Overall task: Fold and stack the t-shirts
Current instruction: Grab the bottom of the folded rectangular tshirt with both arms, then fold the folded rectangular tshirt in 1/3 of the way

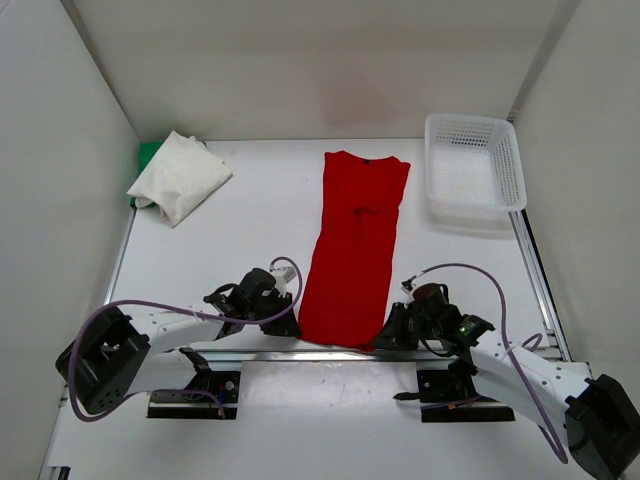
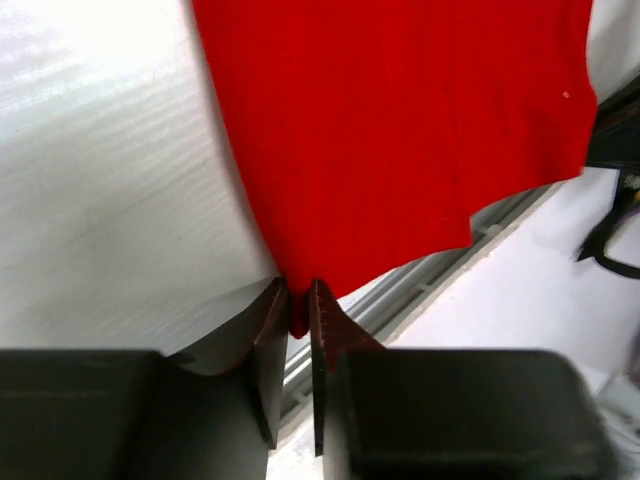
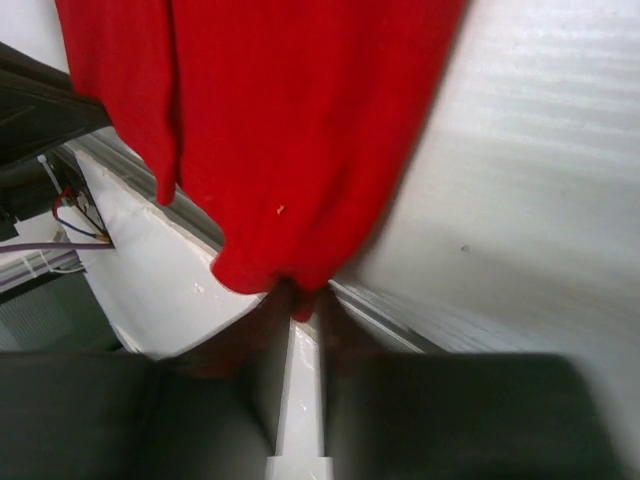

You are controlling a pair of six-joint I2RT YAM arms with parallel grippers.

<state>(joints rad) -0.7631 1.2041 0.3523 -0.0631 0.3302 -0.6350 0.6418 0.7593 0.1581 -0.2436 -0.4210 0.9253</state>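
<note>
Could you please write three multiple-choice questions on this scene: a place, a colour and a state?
1. The white t-shirt lies: A. far left, on the green t-shirt B. at the near edge C. far right
2. The t-shirt laid out centrally is: A. green B. white C. red
3. The left gripper and right gripper are: A. hanging open B. pinching the red t-shirt's near corners C. parked aside
A, green cloth shows beneath it; C, seen from above; B, both wrist views show jaws closed on red cloth.
</note>
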